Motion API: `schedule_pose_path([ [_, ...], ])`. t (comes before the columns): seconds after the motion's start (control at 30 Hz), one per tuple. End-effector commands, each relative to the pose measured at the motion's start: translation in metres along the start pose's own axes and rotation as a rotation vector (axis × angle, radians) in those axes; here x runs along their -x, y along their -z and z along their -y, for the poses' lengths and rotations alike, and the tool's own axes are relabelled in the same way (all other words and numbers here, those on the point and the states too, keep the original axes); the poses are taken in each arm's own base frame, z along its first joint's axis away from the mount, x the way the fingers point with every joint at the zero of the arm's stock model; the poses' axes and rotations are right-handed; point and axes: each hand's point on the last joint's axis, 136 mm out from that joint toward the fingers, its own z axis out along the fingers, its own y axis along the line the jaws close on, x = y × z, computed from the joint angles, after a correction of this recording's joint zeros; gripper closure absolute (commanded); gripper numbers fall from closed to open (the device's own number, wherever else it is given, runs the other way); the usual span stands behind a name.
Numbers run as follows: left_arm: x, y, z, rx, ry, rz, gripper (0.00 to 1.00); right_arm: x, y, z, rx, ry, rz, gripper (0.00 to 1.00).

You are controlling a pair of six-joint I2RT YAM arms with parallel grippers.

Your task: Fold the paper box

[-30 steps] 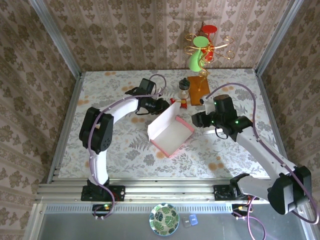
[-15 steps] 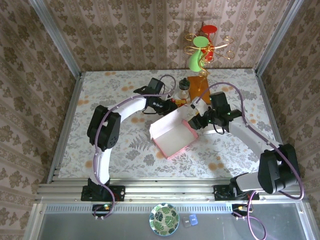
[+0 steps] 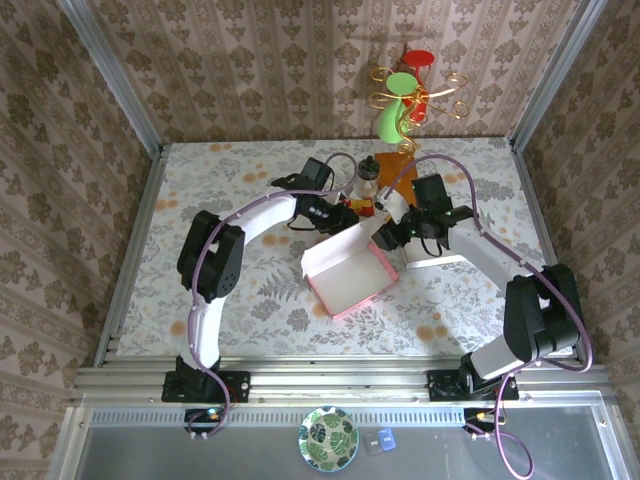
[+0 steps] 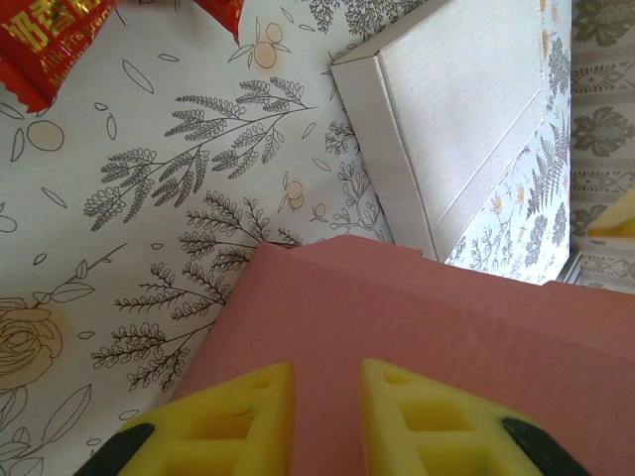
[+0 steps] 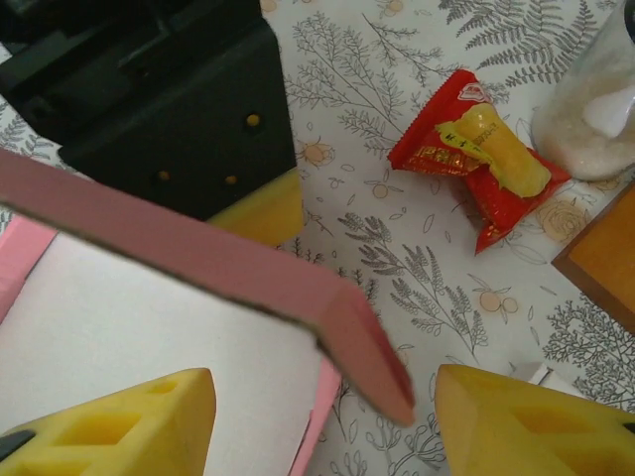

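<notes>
The paper box [image 3: 350, 270] lies mid-table, white inside with pink edges, and its far flap stands up. My left gripper [image 3: 340, 215] is behind that flap. In the left wrist view its fingertips [image 4: 325, 372] sit a little apart against the flap's pink outer face [image 4: 446, 317], with nothing between them. Beyond it is a separate white box [image 4: 466, 109]. My right gripper [image 3: 385, 237] is at the box's far right corner. Its jaws [image 5: 325, 397] are wide open and straddle the folded end of the pink flap [image 5: 362, 347] without touching it.
A red snack packet [image 5: 476, 159] lies just behind the box. Beside it stand a glass jar [image 3: 369, 178] and an orange wooden block [image 3: 397, 172]. A gold wire stand with green and red cups [image 3: 405, 95] rises at the back. Metal rails edge the table.
My right gripper has moved left and away from me to the box's far right corner. The left gripper has slid right along the raised flap. The box has shifted slightly.
</notes>
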Motion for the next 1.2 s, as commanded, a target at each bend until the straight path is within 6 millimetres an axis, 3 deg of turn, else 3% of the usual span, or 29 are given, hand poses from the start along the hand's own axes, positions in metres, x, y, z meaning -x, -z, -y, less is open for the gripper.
schedule_pose_path([
  [0.0,0.001,0.001,0.006,-0.009,-0.028,-0.008,0.75,0.004,-0.003,0.006,0.012,0.015,-0.006,0.39],
  [0.23,0.004,0.002,0.006,-0.005,-0.027,-0.006,0.75,0.011,-0.012,0.002,0.077,-0.003,-0.003,0.49],
  [0.5,0.007,0.002,0.003,0.003,-0.025,-0.006,0.76,0.014,-0.015,0.001,0.101,-0.021,-0.005,0.72],
  [0.9,0.014,0.010,-0.002,0.041,-0.022,0.027,0.75,0.009,-0.009,0.003,0.046,-0.024,-0.027,0.97],
  [1.03,0.023,0.035,-0.021,0.194,0.008,0.109,0.70,0.009,-0.004,0.005,0.008,-0.023,-0.026,1.00],
  [1.17,0.025,0.095,-0.049,0.386,0.096,0.271,0.65,0.007,0.003,0.004,-0.025,-0.038,-0.021,1.00],
])
